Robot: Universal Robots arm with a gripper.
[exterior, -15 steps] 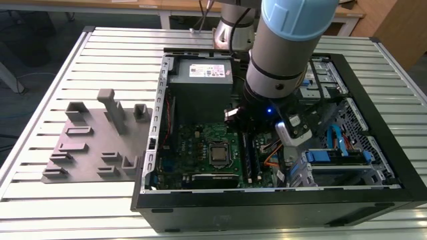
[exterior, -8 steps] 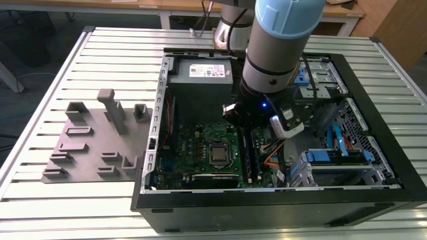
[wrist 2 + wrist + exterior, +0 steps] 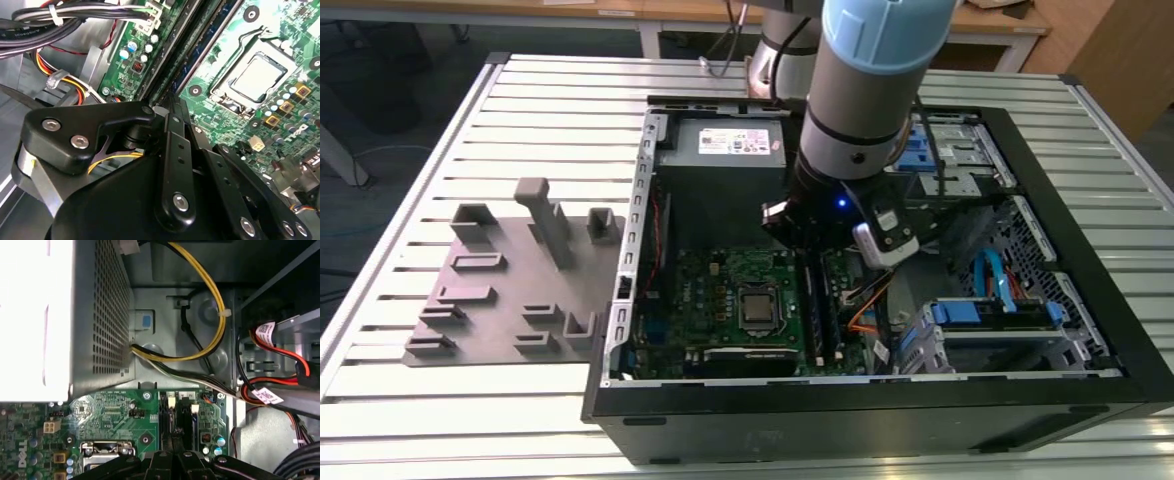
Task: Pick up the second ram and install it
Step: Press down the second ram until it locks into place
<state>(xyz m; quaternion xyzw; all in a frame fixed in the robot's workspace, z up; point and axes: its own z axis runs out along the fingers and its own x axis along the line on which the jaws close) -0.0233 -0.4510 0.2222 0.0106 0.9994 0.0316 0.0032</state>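
Observation:
My gripper (image 3: 817,258) is down inside the open computer case, over the far end of the memory slots on the green motherboard (image 3: 720,280). In the second wrist view its black fingers (image 3: 176,130) come together at the tip (image 3: 171,100). The second ram (image 3: 197,50), a thin dark strip seen edge-on with bluish chips, runs on from between them along the slots. In the first wrist view the gripper (image 3: 173,449) sits right over the two slots (image 3: 192,415). The fingers look shut on the ram's end. The silver processor socket (image 3: 257,75) lies beside the slots.
The grey power supply (image 3: 720,150) stands close behind the gripper, and its perforated wall (image 3: 100,315) and yellow cables (image 3: 215,315) are nearby. Blue drive cages (image 3: 987,315) fill the case at the exterior view's right. A grey parts fixture (image 3: 507,290) lies on the slatted table.

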